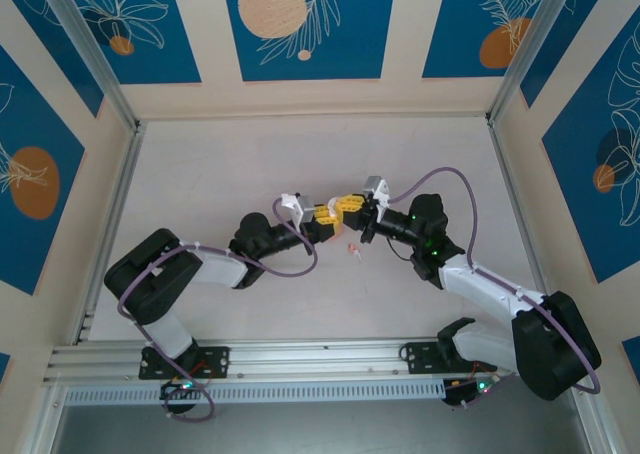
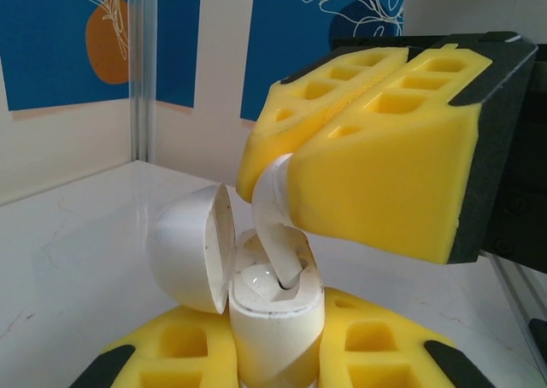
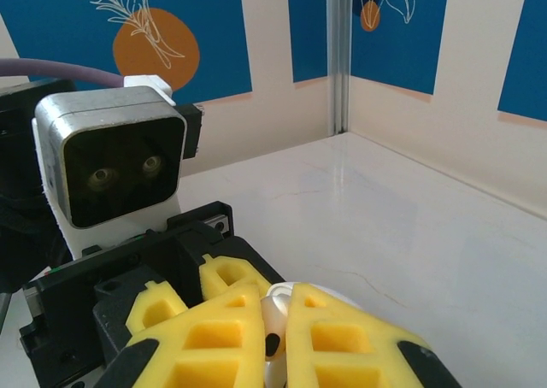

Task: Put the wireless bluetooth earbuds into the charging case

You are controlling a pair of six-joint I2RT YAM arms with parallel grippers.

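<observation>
Right pincer (image 2: 270, 164) holds earbud (image 2: 279, 234) in open case (image 2: 278, 324).

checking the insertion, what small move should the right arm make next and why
Probably press the white stemmed earbud slightly deeper into the white open-lidded plastic charging case: its stem tip already sits in the socket, right gripper jaws shut on it, left gripper clamping the case.

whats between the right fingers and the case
An earbud, pinched by the right gripper, reaching into the open case; left wrist view.
</observation>
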